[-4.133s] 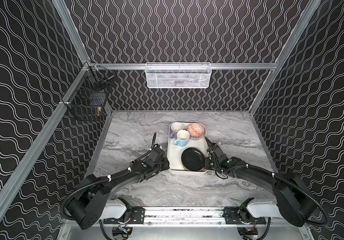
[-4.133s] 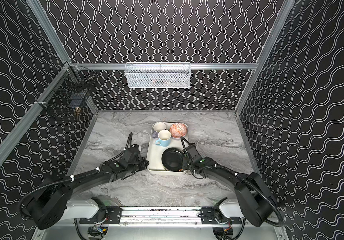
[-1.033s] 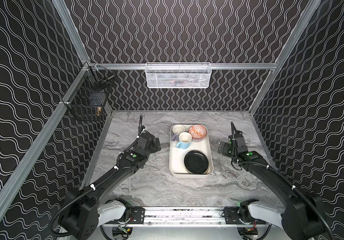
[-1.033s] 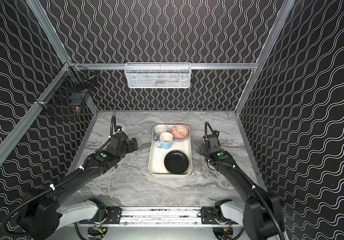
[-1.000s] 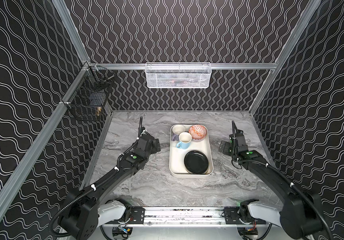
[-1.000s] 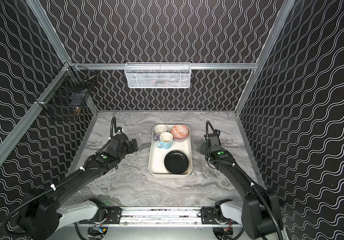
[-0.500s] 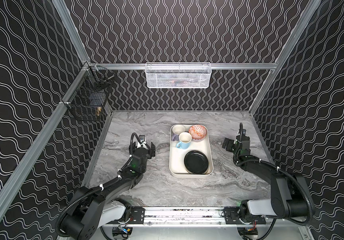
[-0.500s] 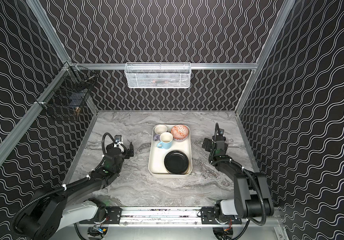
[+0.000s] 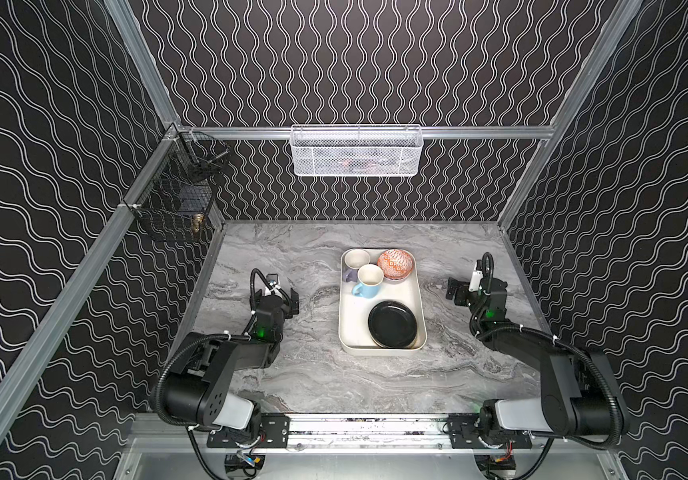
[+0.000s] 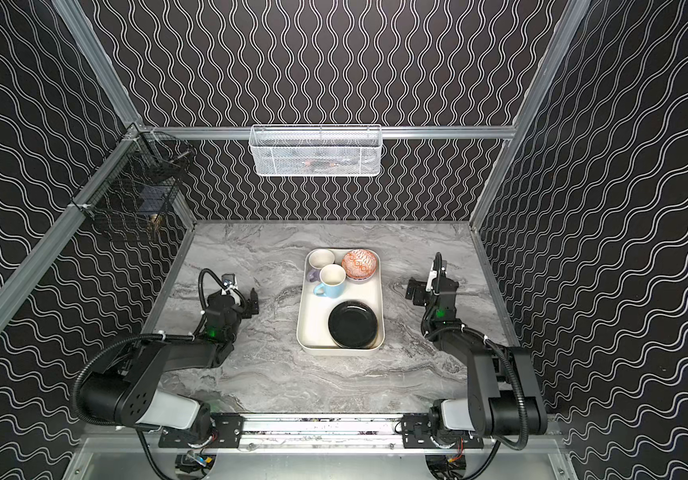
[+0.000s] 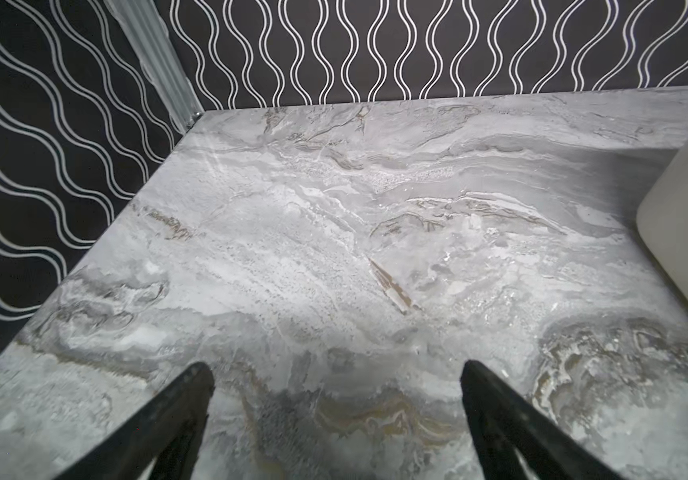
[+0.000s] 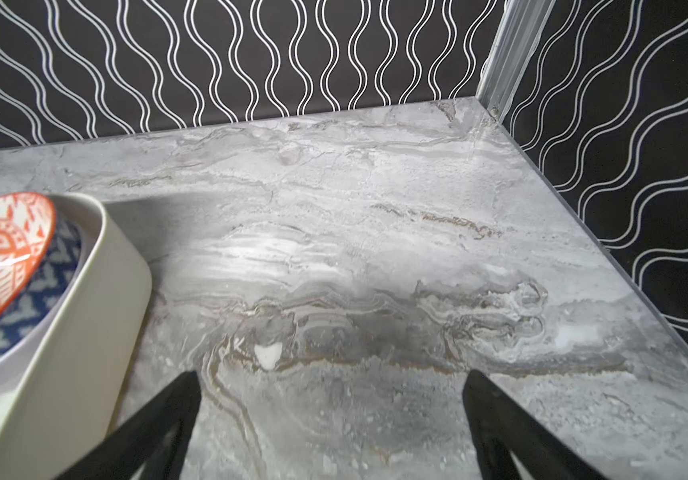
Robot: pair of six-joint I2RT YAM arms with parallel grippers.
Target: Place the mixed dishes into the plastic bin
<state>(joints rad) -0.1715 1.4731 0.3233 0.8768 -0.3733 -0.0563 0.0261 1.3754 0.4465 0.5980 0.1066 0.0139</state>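
Holding left claw (image 11: pixel 336 370) wide open, gripping nothing, over bare table (image 11: pixel 334 208) | holding right claw (image 12: pixel 331 382) wide open, likewise empty | sitting mid-table between both claws, touching neither: plastic bin (image 9: pixel 354 328) | resting inside: black plate (image 9: pixel 392 324), light-blue mug (image 9: pixel 369 281), lilac mug (image 9: pixel 354 264), orange-patterned bowl (image 9: pixel 395 264)

Lab robot cell: aluminium frame (image 9: pixel 479 132), wave-patterned walls (image 9: pixel 354 62), marble-look tabletop (image 9: pixel 313 374), twin arms (image 9: pixel 226 357) on a rail (image 9: pixel 367 424).
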